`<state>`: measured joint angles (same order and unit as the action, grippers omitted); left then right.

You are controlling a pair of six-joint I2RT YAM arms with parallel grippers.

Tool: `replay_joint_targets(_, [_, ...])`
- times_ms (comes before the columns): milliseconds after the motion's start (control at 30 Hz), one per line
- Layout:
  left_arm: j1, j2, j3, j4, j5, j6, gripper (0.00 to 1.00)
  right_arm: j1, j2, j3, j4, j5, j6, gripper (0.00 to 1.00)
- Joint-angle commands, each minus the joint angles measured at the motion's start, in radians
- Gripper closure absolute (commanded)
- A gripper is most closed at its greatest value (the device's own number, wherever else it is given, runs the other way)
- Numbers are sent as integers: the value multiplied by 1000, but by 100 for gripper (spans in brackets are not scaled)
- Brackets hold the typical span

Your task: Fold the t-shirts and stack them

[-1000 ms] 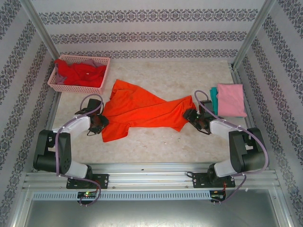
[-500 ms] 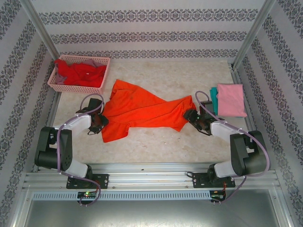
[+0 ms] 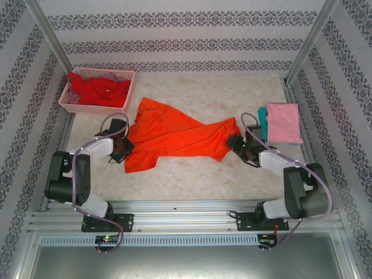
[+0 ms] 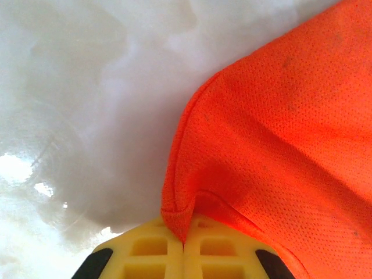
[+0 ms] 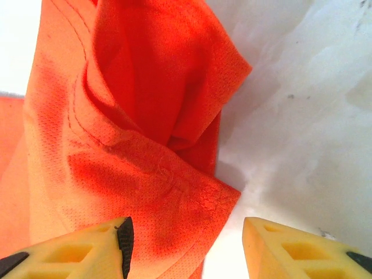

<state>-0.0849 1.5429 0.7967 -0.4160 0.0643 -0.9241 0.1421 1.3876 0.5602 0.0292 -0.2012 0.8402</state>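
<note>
Orange shirt (image 3: 174, 136) lies crumpled mid-table (image 3: 192, 177), spread left to right between the 2 arms. Left gripper (image 3: 123, 150) is closed, its fingers (image 4: 151, 256) pinching the shirt's left edge. Right gripper (image 3: 235, 142) stands about half open, jaws straddling the shirt's right corner, not clamped on it. Pink shirt (image 3: 285, 122) is folded on the teal shirt (image 3: 263, 119) by the right edge. Basket (image 3: 65, 96) with red shirts (image 3: 99, 90) sits far left. There is bare table in front of and behind the orange shirt.

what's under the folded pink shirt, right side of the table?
A teal t-shirt sticks out along the left edge of the pink t-shirt. The rest of the teal one is covered, so its fold and anything else below cannot be seen.
</note>
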Motion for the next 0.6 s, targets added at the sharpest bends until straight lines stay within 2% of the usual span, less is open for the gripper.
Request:
replay_joint_targets(0, [-3,-28,-18,0,-18,-5,100,5,-48,-31,-21,96,47,51])
replay_joint_targets(67, [-3,-39,-17,-9,-32,-4,100,5,-61,-45,-15,124,56,60])
replay_joint_targets(167, [-3,-44,-14,-14,-40,1,100,-4,-27,-16,-24,86,36,68])
replay_joint_targets(300, [-3,-39,-10,-15,-38,6,100,4,31,29,11,27,40,69])
replay_joint_targets(567, [-3,-47,-11,-15,-35,-4,100,12,120,71,17,14,39,70])
